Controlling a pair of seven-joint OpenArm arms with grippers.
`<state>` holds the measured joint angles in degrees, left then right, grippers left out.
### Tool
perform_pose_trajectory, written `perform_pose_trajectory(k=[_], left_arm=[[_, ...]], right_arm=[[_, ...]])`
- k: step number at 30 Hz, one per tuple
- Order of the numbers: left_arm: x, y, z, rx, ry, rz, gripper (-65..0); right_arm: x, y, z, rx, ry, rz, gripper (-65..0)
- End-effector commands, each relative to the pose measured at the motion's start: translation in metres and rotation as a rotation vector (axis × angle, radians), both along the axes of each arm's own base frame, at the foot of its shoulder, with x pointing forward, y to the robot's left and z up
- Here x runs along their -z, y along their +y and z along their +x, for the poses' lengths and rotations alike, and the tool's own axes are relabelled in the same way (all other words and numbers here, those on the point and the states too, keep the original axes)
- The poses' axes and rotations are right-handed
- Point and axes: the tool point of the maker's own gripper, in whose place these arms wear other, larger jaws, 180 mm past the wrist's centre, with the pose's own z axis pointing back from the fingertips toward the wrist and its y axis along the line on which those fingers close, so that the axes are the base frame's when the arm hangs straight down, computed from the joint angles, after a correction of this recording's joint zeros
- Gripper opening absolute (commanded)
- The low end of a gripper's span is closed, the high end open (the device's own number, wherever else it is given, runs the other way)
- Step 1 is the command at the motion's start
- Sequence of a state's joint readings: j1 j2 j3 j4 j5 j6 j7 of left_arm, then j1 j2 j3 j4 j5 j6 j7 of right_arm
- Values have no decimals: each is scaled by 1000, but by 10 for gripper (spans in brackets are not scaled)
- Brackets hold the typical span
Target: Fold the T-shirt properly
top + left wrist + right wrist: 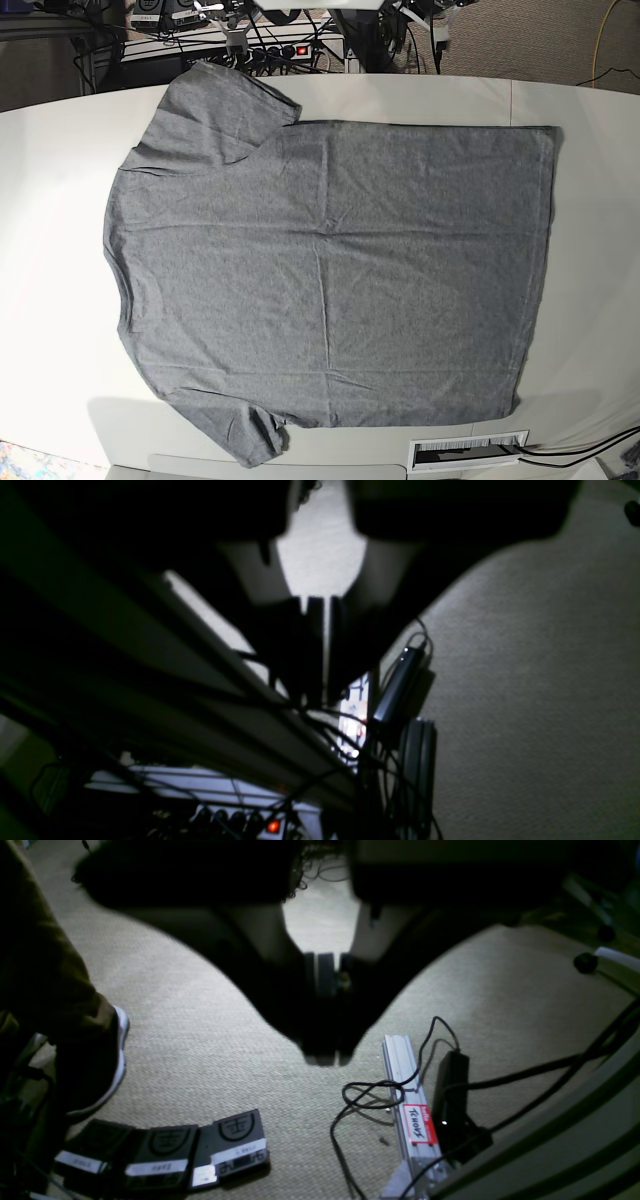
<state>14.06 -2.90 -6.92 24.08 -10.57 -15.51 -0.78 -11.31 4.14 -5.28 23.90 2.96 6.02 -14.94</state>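
base — T-shirt (pixel 330 270) flat, no print | rail label (pixel 419 1124) — unreadable

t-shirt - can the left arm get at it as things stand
Probably yes, though not right away. The T-shirt lies spread flat on the table with nothing on top. The left gripper is shut and hangs over the floor, off the table.

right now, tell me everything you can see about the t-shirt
The T-shirt is plain heather-grey, soft-looking knit with light creases and no print. It lies spread flat and unfolded on the white table, collar end toward the base view's left, hem toward the right, one short sleeve at the top edge and one at the bottom. Only the table touches it; no arm is near it.
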Motion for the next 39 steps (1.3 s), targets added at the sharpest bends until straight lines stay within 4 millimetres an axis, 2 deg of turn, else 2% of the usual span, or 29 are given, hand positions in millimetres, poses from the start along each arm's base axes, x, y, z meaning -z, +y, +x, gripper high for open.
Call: perform_pose_trajectory(k=[1,6,13,18,24,33,39], left_arm=[[-2,1,0,-3,-13,-6,-650],[-2,8,-2,0,-13,5,-650],[-2,18,-17,6,7,17,-650],[-5,22,-26,-6,7,20,-650],[-13,44,-39,-3,-10,54,-650],[-41,98,-60,-78,-50,109,-650],[-80,110,-62,3,-142,65,-650]], right_arm=[[-1,-3,0,-3,-4,-2,-650],[-1,-7,-1,-4,1,-8,-650],[-4,-31,-1,-24,4,-10,-650],[-8,-51,-10,-43,21,-7,-650],[-17,-75,-29,-73,54,-3,-650],[-50,-109,-38,-172,-11,-34,-650],[-88,-124,-36,-293,-86,-44,-650]])
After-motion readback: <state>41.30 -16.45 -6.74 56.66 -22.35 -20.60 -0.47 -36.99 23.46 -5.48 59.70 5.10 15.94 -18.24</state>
